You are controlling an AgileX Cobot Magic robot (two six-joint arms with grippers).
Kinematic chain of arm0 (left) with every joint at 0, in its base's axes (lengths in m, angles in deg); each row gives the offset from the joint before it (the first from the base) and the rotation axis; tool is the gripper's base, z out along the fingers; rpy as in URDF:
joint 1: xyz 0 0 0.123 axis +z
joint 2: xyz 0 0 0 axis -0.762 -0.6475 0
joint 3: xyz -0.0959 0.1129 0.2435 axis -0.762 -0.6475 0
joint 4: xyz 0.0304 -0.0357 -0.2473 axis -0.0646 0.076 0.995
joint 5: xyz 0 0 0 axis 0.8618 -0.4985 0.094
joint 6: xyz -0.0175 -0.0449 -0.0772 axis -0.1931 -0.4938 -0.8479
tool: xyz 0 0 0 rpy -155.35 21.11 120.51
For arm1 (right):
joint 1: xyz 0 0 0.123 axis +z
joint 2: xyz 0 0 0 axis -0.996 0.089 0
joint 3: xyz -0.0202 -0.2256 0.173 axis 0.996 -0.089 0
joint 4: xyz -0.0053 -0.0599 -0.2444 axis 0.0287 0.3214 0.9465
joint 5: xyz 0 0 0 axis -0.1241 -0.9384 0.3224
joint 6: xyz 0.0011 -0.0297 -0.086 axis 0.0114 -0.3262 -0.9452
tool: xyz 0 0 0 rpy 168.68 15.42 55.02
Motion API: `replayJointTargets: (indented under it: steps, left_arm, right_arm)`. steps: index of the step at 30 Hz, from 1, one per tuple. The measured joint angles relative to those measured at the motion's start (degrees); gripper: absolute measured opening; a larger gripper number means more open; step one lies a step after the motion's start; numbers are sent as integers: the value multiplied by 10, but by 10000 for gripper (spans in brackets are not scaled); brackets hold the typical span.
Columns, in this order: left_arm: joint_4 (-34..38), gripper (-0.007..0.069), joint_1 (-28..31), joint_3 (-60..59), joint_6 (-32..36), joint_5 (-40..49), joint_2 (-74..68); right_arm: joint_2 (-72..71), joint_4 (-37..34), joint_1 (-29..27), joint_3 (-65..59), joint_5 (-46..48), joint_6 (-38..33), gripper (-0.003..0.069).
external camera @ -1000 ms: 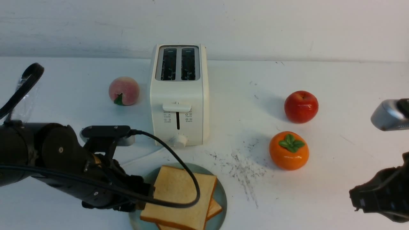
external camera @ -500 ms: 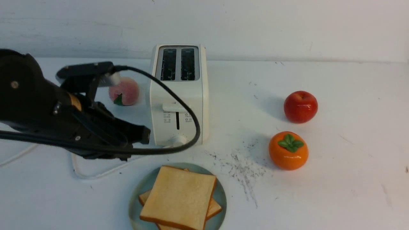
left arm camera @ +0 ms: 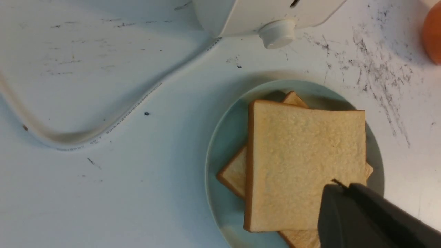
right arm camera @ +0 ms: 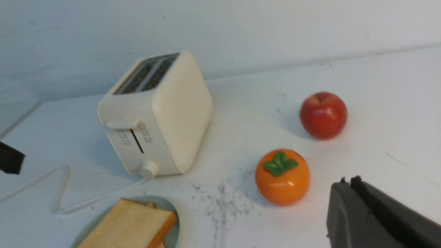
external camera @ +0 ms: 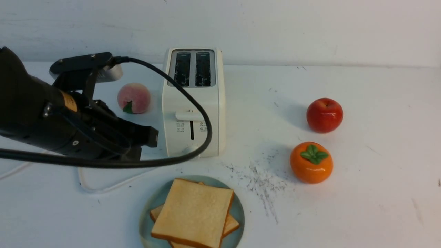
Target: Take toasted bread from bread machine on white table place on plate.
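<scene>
From the front, the toaster [external camera: 193, 103] stands upright near the back of the table [external camera: 361, 206], both slots dark and empty, its lever near the top of its slot. The two slices of toast [external camera: 193, 212] lie stacked on the plate [external camera: 156, 199] at the near edge, in front of the toaster, the top slice turned a little so corners of the lower one stick out. The left gripper [external camera: 151, 136] hangs above the table just left of the toaster's front, clear of the plate and holding nothing; the arm's black cable [external camera: 203, 113] loops across the toaster's face. A peach [external camera: 133, 98] sits left of the toaster, an apple [external camera: 324, 115] and a persimmon [external camera: 311, 162] well to the right, and a white cord [external camera: 103, 187] curls on the table beside the plate. In the left wrist view, the fingers look pressed together with only a thin seam between them, their tip over a corner of the top slice. In the right wrist view, the right gripper [right arm camera: 348, 182] looks the same, closed on nothing, near the persimmon and well apart from the plate.
</scene>
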Motion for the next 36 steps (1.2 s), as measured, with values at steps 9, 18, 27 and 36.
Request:
replayJointTargets:
  steps: [9,18,27,36]
  left_arm:
    - [2,-14,0,0,0,11,0]
    - [3,-14,0,0,0,11,0]
    - [3,-14,0,0,0,11,0]
    - [3,-14,0,0,0,10,0]
  right_arm:
    - [0,4,0,-23,-81,0,-2]
    - [0,4,0,-23,-84,1,-1]
    - [0,4,0,-27,-85,1,5]
    - [-12,4,-18,-94,-90,1,13]
